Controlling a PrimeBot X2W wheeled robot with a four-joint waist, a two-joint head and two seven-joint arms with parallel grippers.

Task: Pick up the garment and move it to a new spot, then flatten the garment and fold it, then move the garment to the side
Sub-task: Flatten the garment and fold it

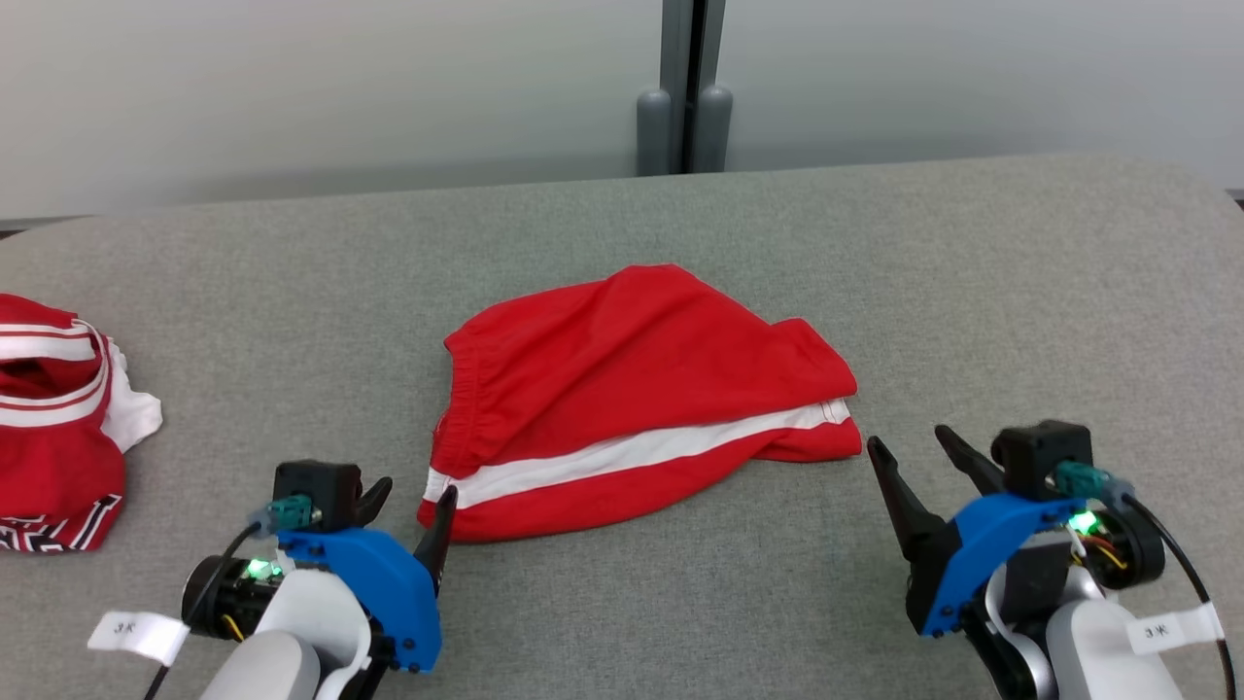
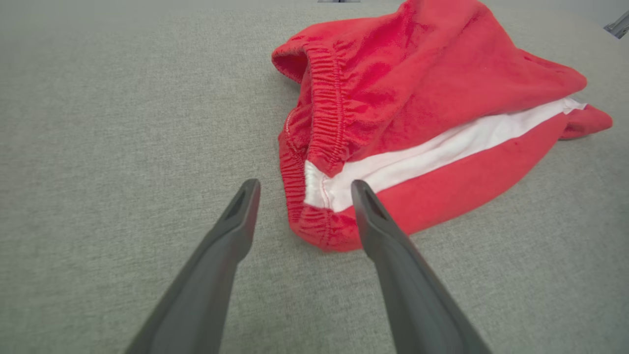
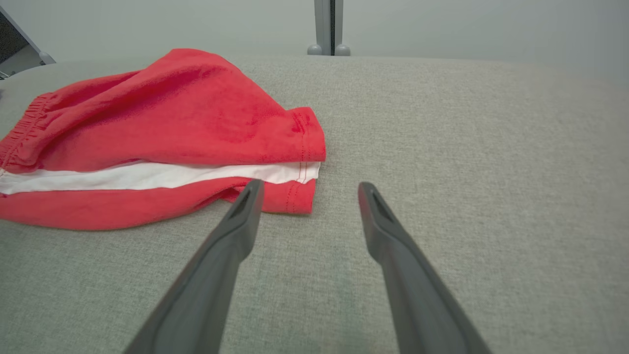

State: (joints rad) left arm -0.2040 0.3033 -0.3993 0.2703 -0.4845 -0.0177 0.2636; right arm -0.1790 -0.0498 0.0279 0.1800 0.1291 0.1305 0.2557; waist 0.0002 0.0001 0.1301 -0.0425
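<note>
Red shorts (image 1: 632,399) lay bunched on the grey table (image 1: 680,603). The left gripper (image 1: 416,488) and right gripper (image 1: 909,437) stood wide open and empty, one near each end.

A white tag (image 1: 137,634) behind the left gripper (image 1: 416,488) reads "3" plus one unclear character. A second tag (image 1: 1171,629) behind the right gripper (image 1: 906,437) reads alike.

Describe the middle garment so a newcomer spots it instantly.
On the grey table, look to the middle. There lie red shorts with one broad white stripe and a gathered waistband. The other red garment, at the left edge, has several thin stripes.
</note>
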